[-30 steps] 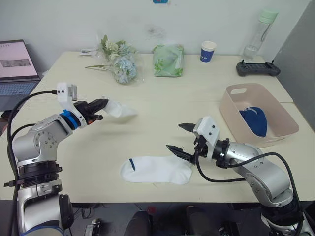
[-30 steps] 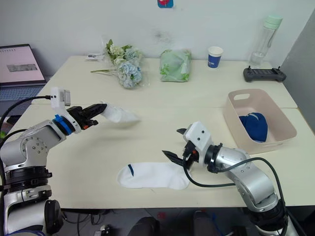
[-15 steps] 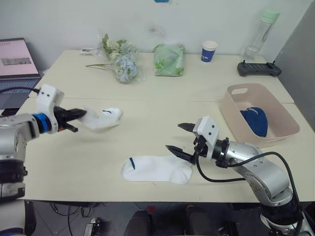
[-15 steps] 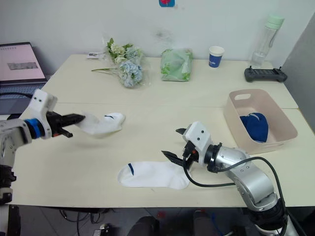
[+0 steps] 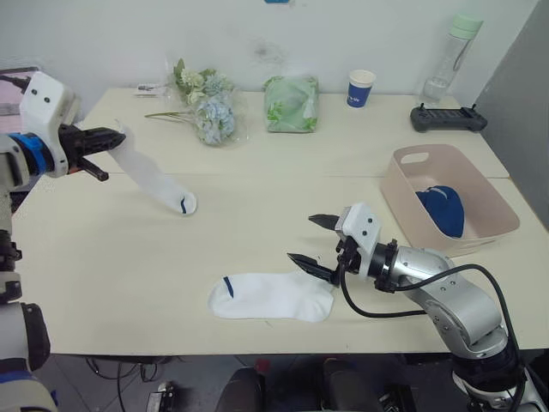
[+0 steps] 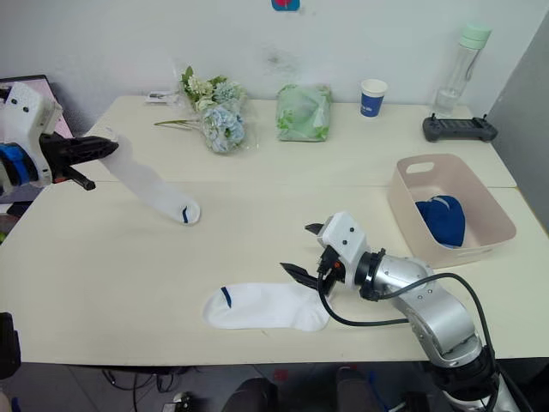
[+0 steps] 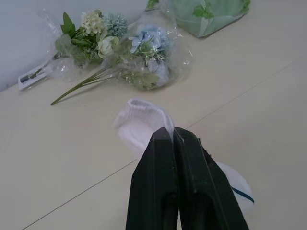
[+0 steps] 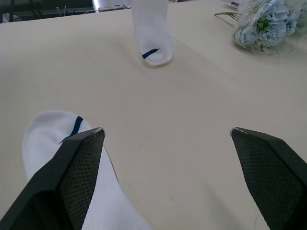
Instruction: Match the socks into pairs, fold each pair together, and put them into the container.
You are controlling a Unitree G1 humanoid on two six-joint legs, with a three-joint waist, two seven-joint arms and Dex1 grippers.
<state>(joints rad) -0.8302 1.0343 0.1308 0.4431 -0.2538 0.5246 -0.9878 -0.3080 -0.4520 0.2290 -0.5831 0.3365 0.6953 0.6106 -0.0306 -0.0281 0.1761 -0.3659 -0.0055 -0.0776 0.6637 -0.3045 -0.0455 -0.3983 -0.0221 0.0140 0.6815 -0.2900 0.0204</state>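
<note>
My left gripper (image 5: 114,139) is raised at the far left, shut on the cuff of a white sock (image 5: 156,180). That sock hangs down at a slant, and its lower end with a dark mark reaches the tabletop. A second white sock (image 5: 270,298) lies flat near the front edge. Just right of it, my right gripper (image 5: 303,239) hovers open with nothing in it, its fingers (image 8: 79,167) wide apart. The pink container (image 5: 410,210) stands at the right with a navy sock bundle (image 5: 443,210) inside.
Along the back of the table are a wrapped flower bunch (image 5: 206,107), a green bag (image 5: 292,103), a paper cup (image 5: 361,88), a clear bottle (image 5: 450,56) and a black controller (image 5: 449,118). A laptop (image 6: 30,86) sits off the left edge.
My left arm has swung up and back to the left, lifting the white sock from near the table's middle so it now hangs stretched. The right gripper and the flat sock have not moved.
</note>
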